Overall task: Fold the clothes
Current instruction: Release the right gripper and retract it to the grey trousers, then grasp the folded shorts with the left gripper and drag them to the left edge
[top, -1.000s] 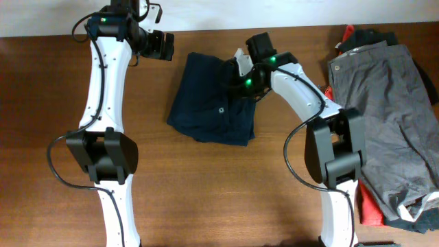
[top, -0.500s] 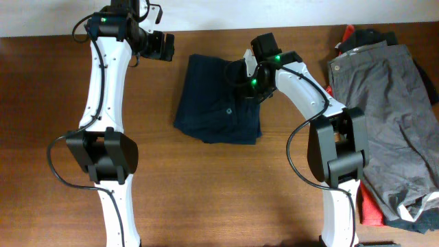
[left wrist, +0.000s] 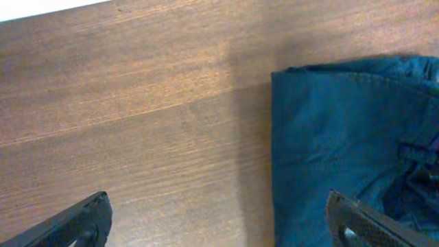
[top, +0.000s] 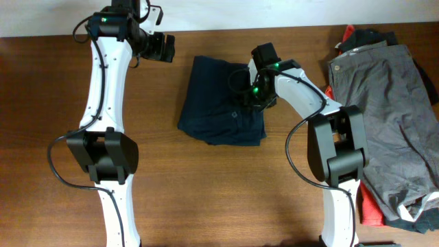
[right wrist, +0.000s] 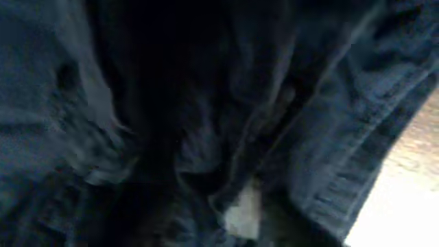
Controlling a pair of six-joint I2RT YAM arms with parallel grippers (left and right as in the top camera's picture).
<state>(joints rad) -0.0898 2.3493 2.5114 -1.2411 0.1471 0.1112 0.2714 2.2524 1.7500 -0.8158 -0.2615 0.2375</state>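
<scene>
The clothes, dark navy shorts, lie folded into a rough square in the middle of the brown table. My right gripper is pressed down into their upper right part. In the right wrist view, dark blue folds fill the picture and a small white label shows, so my own fingers are hidden. My left gripper hovers over bare wood up and left of the shorts. It stands open, with the shorts' left edge reaching under its right finger and nothing between its fingers.
A heap of grey trousers over red and black garments covers the right end of the table. The table's back edge runs just behind both grippers.
The shorts have slid a little to the right along with my right gripper. The white piece on that gripper still shows from overhead. The left arm has stayed put.
</scene>
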